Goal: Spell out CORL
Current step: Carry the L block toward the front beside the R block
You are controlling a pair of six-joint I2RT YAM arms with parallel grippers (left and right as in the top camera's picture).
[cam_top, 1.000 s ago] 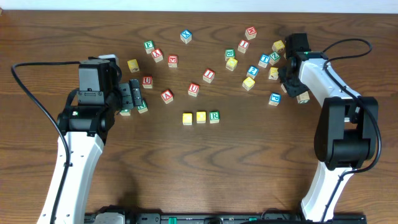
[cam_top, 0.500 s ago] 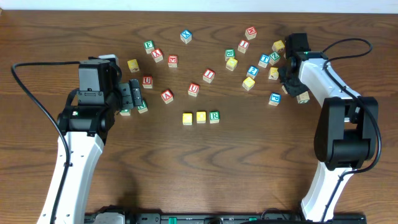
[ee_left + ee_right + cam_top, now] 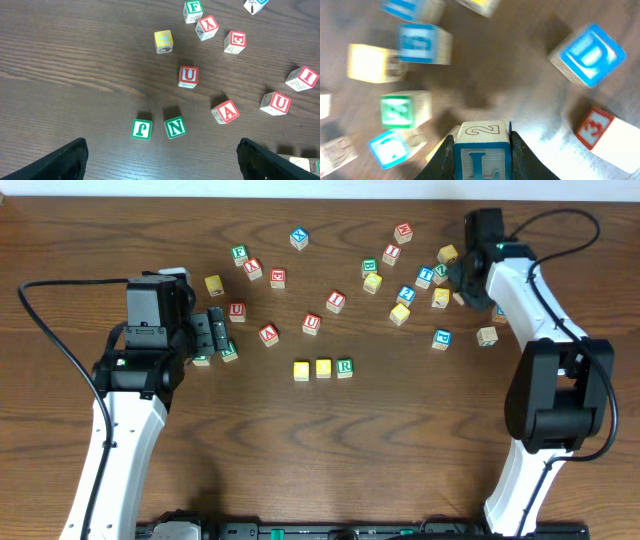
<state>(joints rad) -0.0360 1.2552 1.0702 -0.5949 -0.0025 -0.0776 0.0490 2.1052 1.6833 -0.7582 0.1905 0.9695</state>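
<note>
1. Table (image 3: 400,465) — dark wood. We see both arms rising from its near edge: left arm (image 3: 125,420) and right arm (image 3: 545,380).

2. Left gripper (image 3: 216,332): jaws spread wide, nothing btwn them. Pos.: over the table's left part. In the left wrist view a green J cube (image 3: 141,129) and a green N cube (image 3: 175,126) lie side by side ahead of the fingers, apart from them.

3. Right gripper (image 3: 482,157): clamped on the L cube (image 3: 481,150), which has a white face w/ a blue L and one finger on each side. Pos.: far right of the table, among the scatter of loose cubes (image 3: 400,313). The right wrist view is blurred, but the cube is clear of the tabletop.

4. Row at table ctr, left to right: two yellow cubes (image 3: 302,369), then the R cube (image 3: 344,366) — white w/ a green R. All three sit just beside one another. The letters on the yellow tops are too small to read.
</note>
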